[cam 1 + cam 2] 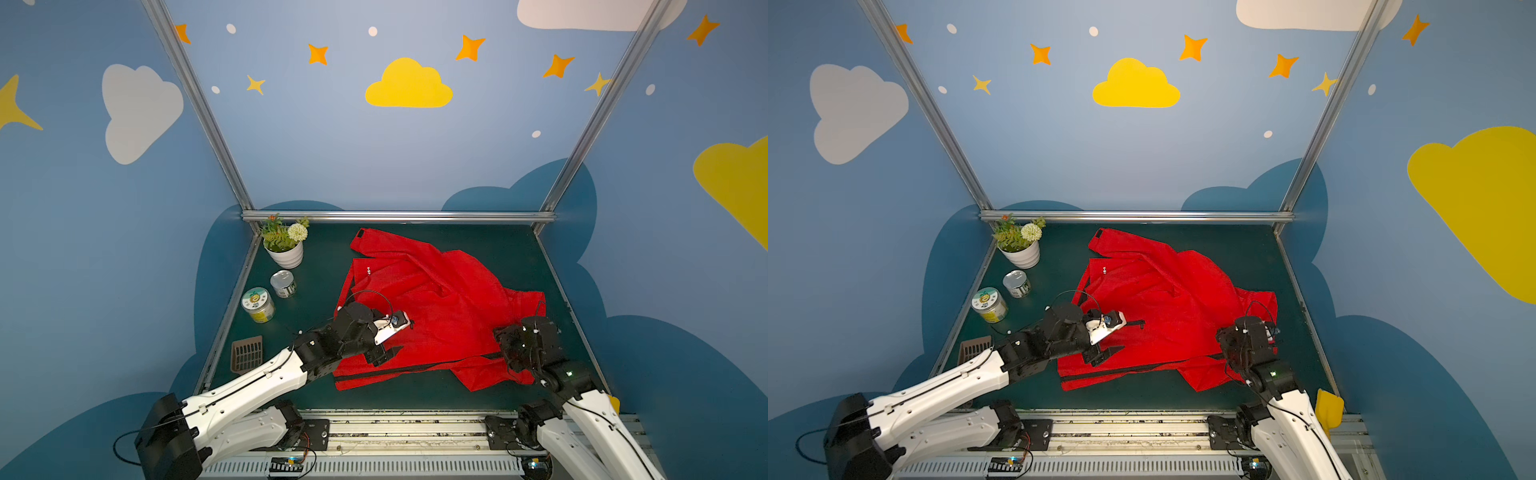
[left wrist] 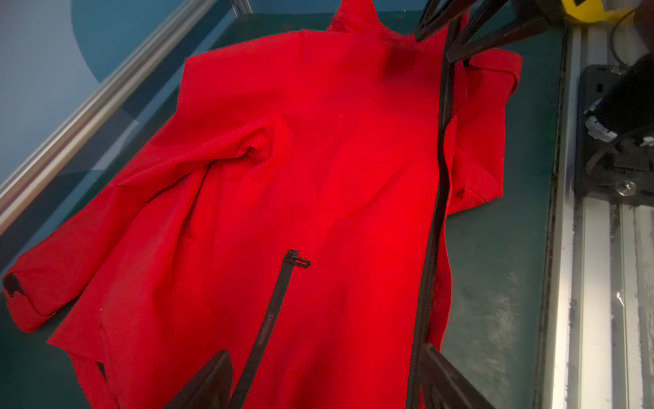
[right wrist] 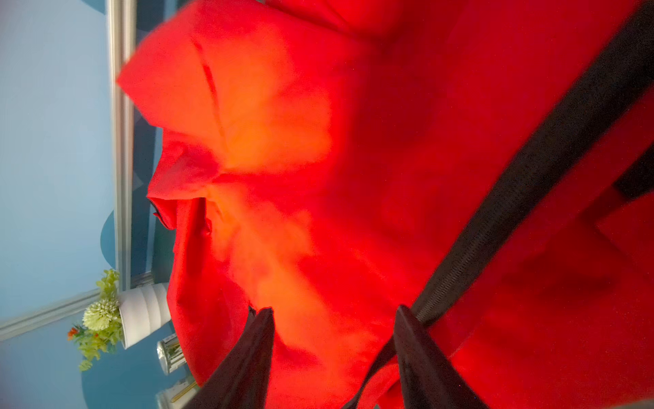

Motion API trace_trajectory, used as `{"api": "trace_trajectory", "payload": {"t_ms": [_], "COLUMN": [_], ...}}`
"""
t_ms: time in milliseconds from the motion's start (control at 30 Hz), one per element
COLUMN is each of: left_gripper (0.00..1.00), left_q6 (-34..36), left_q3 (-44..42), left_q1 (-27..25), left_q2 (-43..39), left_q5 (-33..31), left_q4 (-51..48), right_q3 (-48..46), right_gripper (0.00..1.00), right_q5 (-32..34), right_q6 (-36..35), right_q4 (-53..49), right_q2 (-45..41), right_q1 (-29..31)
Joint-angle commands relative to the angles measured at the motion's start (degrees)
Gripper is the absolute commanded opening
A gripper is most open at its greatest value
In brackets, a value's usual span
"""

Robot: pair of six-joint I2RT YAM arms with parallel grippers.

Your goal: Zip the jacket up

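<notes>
Possible lettering (image 1: 368, 270) on the jacket (image 1: 436, 299) is too small to read.

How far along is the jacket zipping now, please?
Not done: the front zipper of the jacket is not yet zipped up. In hand: nothing; left tool and right tool both stand open. Left: taking hold of the zipper and pulling it closed toward the collar, though the zipper's end by the right tool is hidden.

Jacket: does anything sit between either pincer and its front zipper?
Nothing visible does. The left pincer and right pincer both hang open right over the jacket, with the front zipper exposed close by. The plant pot, can and jar stand off to the side, clear of the cloth.
</notes>
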Motion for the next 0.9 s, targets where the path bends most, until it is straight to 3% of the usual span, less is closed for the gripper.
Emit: {"api": "trace_trajectory", "payload": {"t_ms": [0,100,267,400,533,667,833,867], "left_gripper": [0.82,0.81,0.80,0.80,0.76,0.64,0.64,0.51], "left_q6": [-0.65,-0.35,1.90,-1.22,0.26,0.98,1.55,1.96], "left_q3": [1.92,2.18,4.74,11.93,14.03,14.12,14.16,14.07], "left_q1": [0.36,-2.39,-9.39,-9.91,-10.20,-10.57,-10.78,-10.79], "left_q2": [1.53,5.75,16.33,26.61,32.31,34.89,36.83,37.19], "left_q5": [2.34,2.47,-8.24,-11.86,-9.80,-9.50,-10.33,-10.35], "left_q4": [2.43,3.90,6.59,-0.63,-1.90,-1.80,-2.00,-1.88], "right_q3": [6.64,9.87,10.74,11.13,11.65,11.01,10.33,10.36], "right_gripper": [0.65,0.67,0.68,0.68,0.68,0.68,0.68,0.68], "right_q5": [3.53,-1.13,-2.67,-5.48,-7.74,-9.17,-10.75,-11.02], "right_q6": [-12.50,-13.82,-14.14,-15.47,-16.26,-16.58,-16.94,-16.86], "right_q4": [-2.78,-1.66,-0.65,1.28,1.37,1.81,2.06,2.08], "right_q2": [6.40,11.73,14.50,14.64,15.37,14.86,14.67,14.67], "right_q1": [-1.69,-3.88,-6.34,-9.79,-12.05,-13.90,-15.43,-15.60]}}
